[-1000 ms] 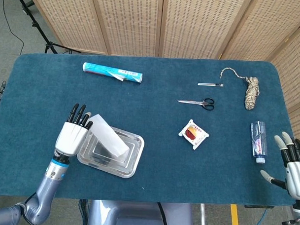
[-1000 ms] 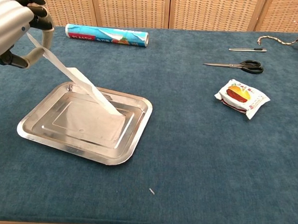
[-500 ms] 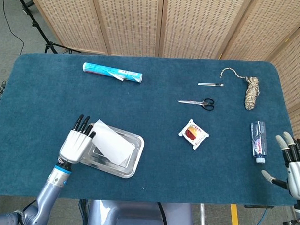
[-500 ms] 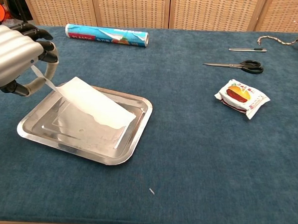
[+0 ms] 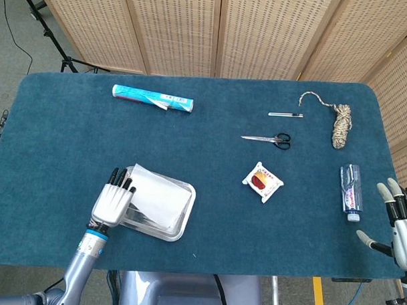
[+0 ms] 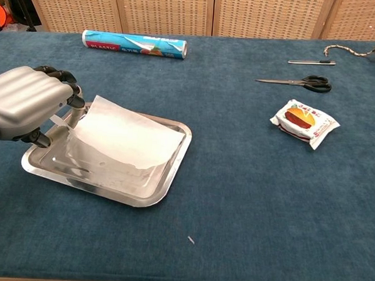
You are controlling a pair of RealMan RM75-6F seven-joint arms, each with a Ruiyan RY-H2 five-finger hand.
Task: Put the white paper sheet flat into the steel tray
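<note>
The white paper sheet (image 5: 156, 197) (image 6: 121, 139) lies over the steel tray (image 5: 182, 222) (image 6: 167, 177) at the front left of the table. Its right part rests on the tray's right rim, while its left edge is still lifted. My left hand (image 5: 112, 201) (image 6: 25, 100) pinches that lifted left edge, low over the tray's left side. My right hand (image 5: 398, 223) hangs at the table's front right corner, fingers spread and holding nothing; the chest view does not show it.
A roll of plastic wrap (image 5: 152, 99) (image 6: 134, 44) lies at the back left. Scissors (image 5: 267, 138) (image 6: 296, 82), a thin metal tool (image 5: 286, 114), a snack packet (image 5: 263, 181) (image 6: 304, 123), a twine bundle (image 5: 339, 122) and a small bottle (image 5: 350, 191) lie to the right.
My left hand has lowered toward the tray and come nearer the front edge, and the sheet has gone from steeply tilted to nearly flat over the tray. The right hand barely moved.
</note>
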